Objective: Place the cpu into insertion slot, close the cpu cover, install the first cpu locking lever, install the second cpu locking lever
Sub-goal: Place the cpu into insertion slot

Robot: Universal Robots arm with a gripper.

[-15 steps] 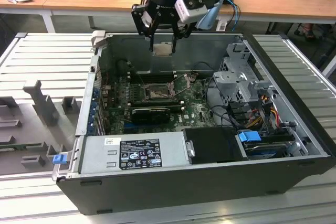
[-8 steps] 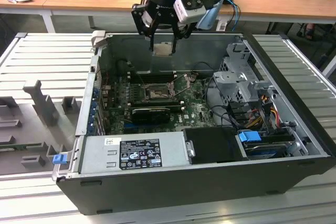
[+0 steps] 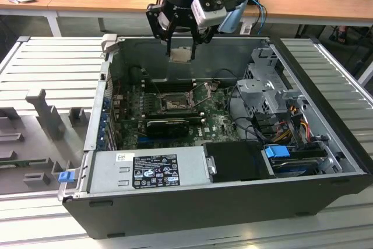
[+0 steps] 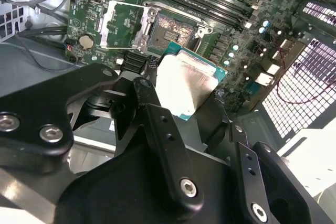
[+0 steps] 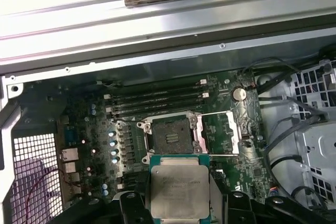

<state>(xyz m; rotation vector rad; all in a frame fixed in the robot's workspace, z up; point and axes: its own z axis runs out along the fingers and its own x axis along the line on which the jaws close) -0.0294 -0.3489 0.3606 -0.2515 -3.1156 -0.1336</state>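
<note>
- Grey-tan metal faces up on the small flat square cpu, which my black pincer clasps by two opposite edges, fingers pressed against the chip.
- In the exterior view I hang over the open dark-grey computer case, holding the chip in the air, well above the green circuit board.
- The small square insertion slot, black-rimmed, lies with its tan-gold pin field uncovered, apart from the cpu.
- The thin dark-silver cpu cover, a square frame plate with a large window, is swung open on its hinge and lies just beside the slot.
- Long black memory slots run along the slot's other side.
- The case rests on a ribbed grey metal table.
</note>
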